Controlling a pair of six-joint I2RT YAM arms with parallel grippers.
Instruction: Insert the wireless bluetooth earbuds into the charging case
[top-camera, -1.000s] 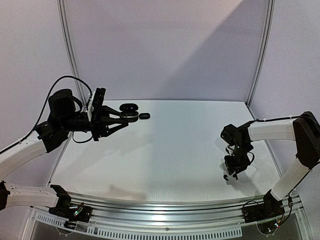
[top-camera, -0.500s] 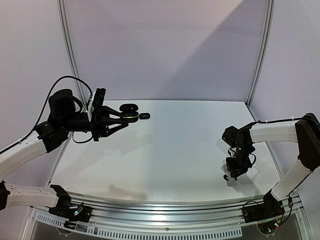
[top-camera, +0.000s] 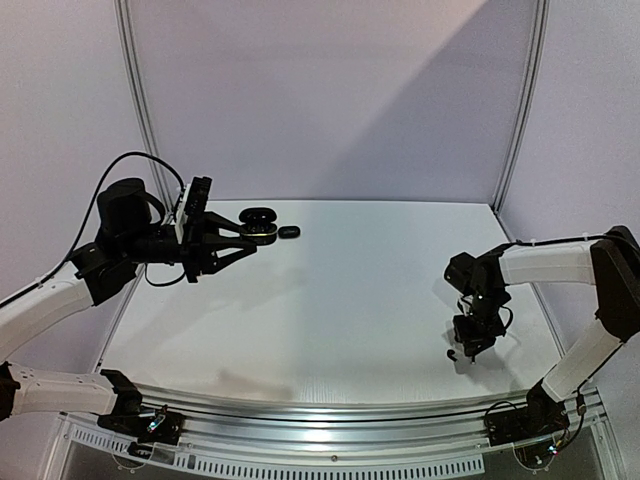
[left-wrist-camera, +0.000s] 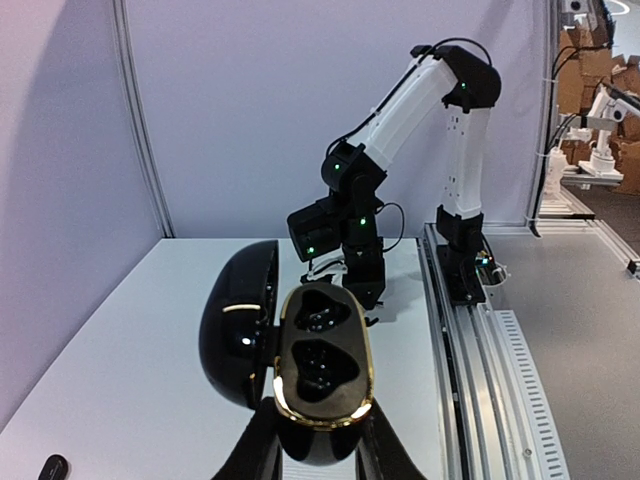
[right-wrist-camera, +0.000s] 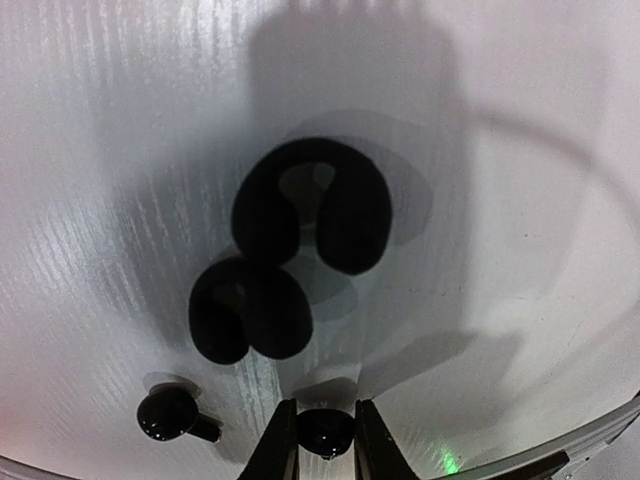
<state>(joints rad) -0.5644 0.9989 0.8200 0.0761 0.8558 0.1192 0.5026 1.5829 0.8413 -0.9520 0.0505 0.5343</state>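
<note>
My left gripper (top-camera: 243, 236) is shut on the open black charging case (top-camera: 262, 228) with a gold rim and holds it in the air at the far left. In the left wrist view the case (left-wrist-camera: 320, 370) faces the camera, lid (left-wrist-camera: 240, 335) swung left, both sockets empty, the gripper (left-wrist-camera: 318, 445) clamping its lower end. My right gripper (top-camera: 463, 350) is low over the near right of the table. In the right wrist view its fingers (right-wrist-camera: 283, 445) close on a black earbud (right-wrist-camera: 325, 432). A second black earbud (right-wrist-camera: 170, 415) lies on the table to its left, also seen in the top view (top-camera: 452, 354).
A small black object (top-camera: 289, 231) lies on the table at the far left, just right of the held case in the top view; it also shows in the left wrist view (left-wrist-camera: 52, 467). Dark blurred shapes (right-wrist-camera: 310, 215) spread on the white surface ahead of the right gripper. The table's near rail (top-camera: 330, 412) runs close behind it.
The right gripper has shifted a little level over the table at the near right. The left arm and the case have not moved.
</note>
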